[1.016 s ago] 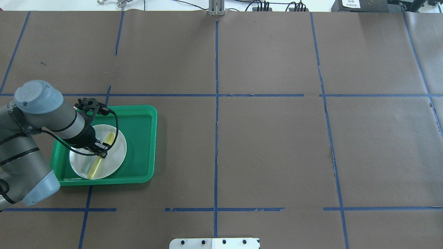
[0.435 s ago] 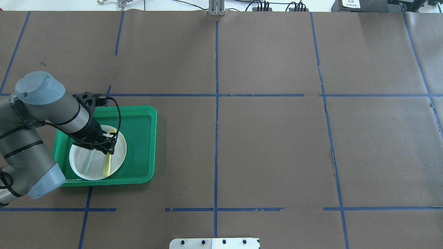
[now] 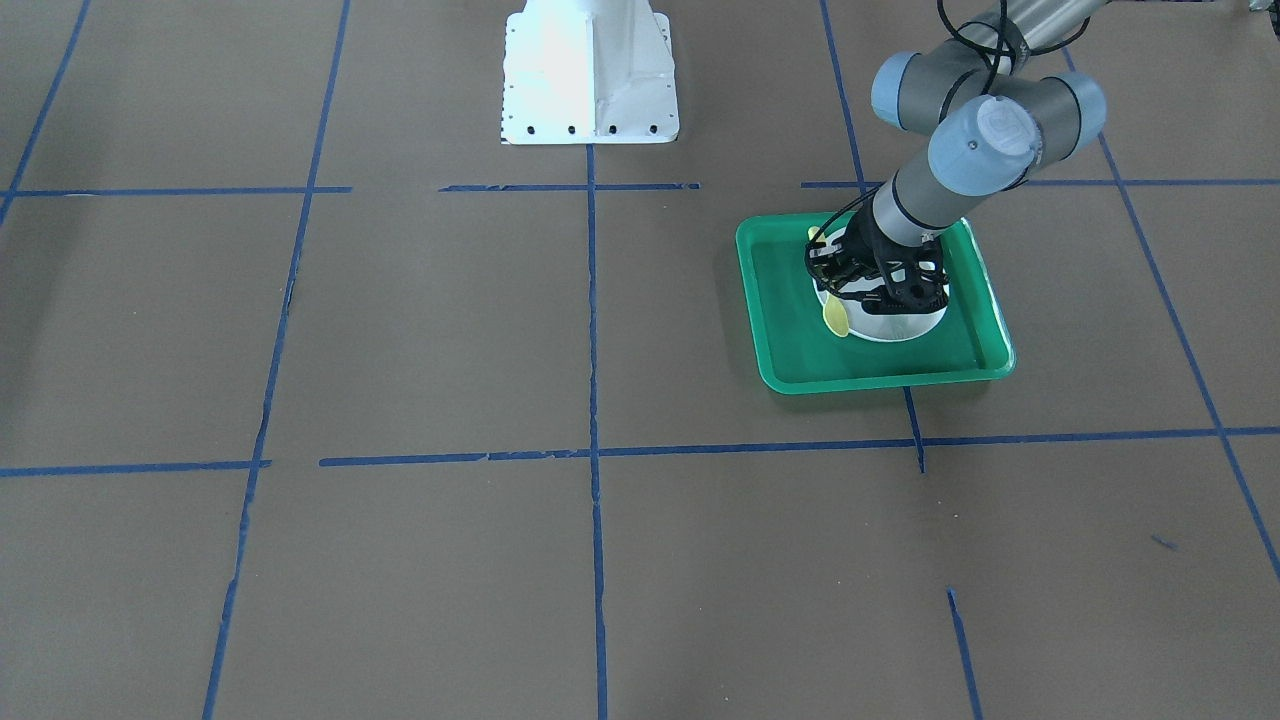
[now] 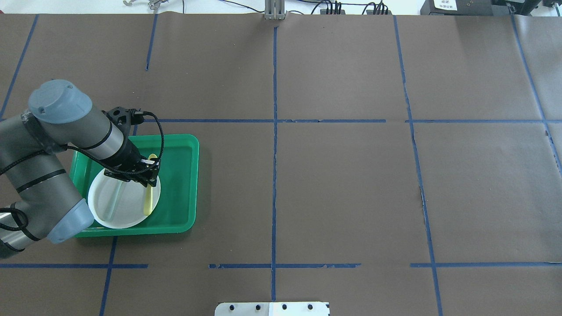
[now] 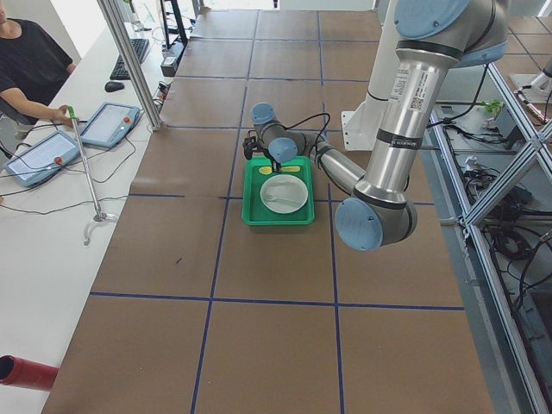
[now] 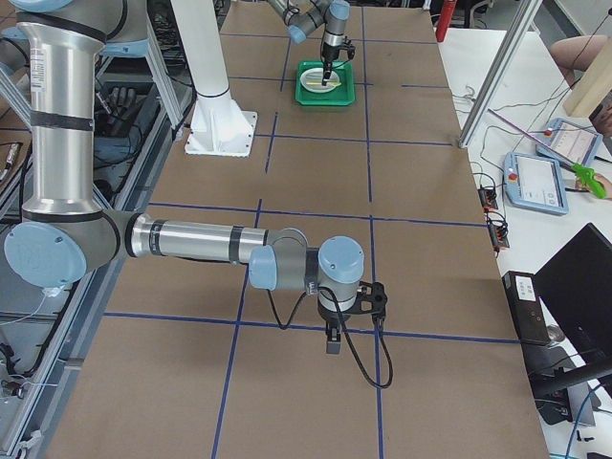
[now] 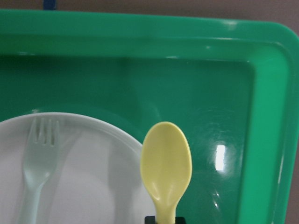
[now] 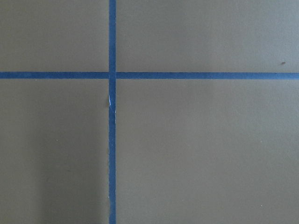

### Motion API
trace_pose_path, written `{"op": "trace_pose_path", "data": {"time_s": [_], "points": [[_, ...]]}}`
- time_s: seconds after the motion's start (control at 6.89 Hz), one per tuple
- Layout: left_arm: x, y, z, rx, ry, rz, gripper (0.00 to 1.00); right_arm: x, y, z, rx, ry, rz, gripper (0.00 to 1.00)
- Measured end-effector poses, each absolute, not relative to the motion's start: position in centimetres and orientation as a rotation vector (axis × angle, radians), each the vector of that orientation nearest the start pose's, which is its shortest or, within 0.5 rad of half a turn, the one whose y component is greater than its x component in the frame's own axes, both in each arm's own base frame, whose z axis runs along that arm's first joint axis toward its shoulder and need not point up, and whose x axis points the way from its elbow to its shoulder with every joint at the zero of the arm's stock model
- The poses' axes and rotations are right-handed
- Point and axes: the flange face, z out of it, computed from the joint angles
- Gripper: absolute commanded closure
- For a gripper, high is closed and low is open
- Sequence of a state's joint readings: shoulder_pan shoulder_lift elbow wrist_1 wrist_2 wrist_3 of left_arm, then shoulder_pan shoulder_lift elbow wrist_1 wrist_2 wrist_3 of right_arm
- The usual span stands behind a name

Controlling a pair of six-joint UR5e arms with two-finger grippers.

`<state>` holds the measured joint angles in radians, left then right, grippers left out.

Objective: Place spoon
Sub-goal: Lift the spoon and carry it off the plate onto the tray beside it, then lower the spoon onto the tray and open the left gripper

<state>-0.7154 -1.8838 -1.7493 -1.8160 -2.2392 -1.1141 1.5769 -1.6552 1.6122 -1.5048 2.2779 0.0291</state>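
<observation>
Overhead: clenching the spoon (image 4: 148,202) mid-handle in the left hand (image 4: 150,182), over the right edge of the plate (image 4: 123,206). Wrist view: holding its bowl above the tray (image 7: 210,88), seemingly lifted. Carrying now; next needing lowering flat, then releasing.

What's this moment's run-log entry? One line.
left gripper: shut on spoon | spoon: bowl over white plate rim | fork: on white plate | right gripper: unclear

Yellow spoon (image 7: 166,168), gripped mid-handle, bowl up, straddles the white plate's (image 7: 93,186) edge.
</observation>
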Motion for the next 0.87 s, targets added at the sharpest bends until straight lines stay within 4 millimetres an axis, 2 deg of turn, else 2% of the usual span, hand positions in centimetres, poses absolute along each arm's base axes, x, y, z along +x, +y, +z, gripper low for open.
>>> {"op": "trace_pose_path", "data": {"time_s": [0.29, 0.44, 0.87], "points": [[42.9, -46.8, 36.5, -0.127, 0.929, -0.014, 1.0, 7.1, -45.7, 67.6, 0.014, -0.707, 0.026, 0.0], [43.5, -47.1, 36.6, -0.134, 0.922, -0.027, 0.93, 7.1, -45.7, 67.6, 0.014, -0.707, 0.026, 0.0], [44.5, -47.5, 37.8, -0.153, 0.901, -0.039, 0.47, 7.1, -45.7, 67.6, 0.014, -0.707, 0.026, 0.0]]}}
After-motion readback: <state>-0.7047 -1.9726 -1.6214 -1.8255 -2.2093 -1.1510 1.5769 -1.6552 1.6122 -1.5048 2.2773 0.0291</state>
